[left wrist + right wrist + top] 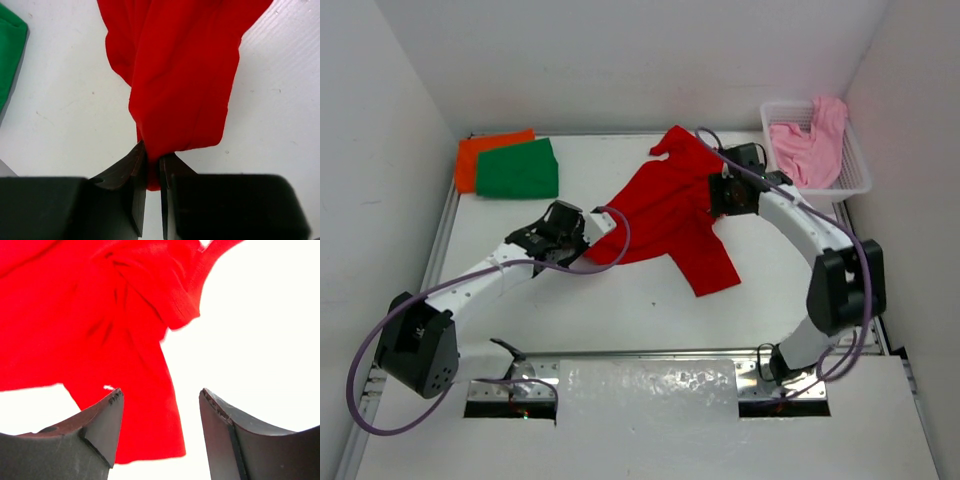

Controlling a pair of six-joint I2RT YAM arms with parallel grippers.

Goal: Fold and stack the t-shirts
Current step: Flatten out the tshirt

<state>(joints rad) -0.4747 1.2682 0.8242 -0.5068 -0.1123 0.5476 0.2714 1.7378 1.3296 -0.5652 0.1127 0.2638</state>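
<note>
Red t-shirt, unfolded on table, being pinched at bunched edge by closed left gripper; right gripper being held open above cloth, gripping nothing. Green t-shirt lying folded atop orange t-shirt, far left; pink t-shirt waiting in basket.

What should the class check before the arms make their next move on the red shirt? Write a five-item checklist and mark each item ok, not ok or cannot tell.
1. Left jaws gripping the red shirt: ok, closed on a bunched edge.
2. Right jaws free to take hold: ok, open over the cloth, nothing between them.
3. Red shirt spread flat for folding: not ok, twisted and creased.
4. Stack ready to receive it: ok, the green shirt lies folded, partly on the orange shirt.
5. Pink shirt out of the way: ok, it is in the basket.
</note>
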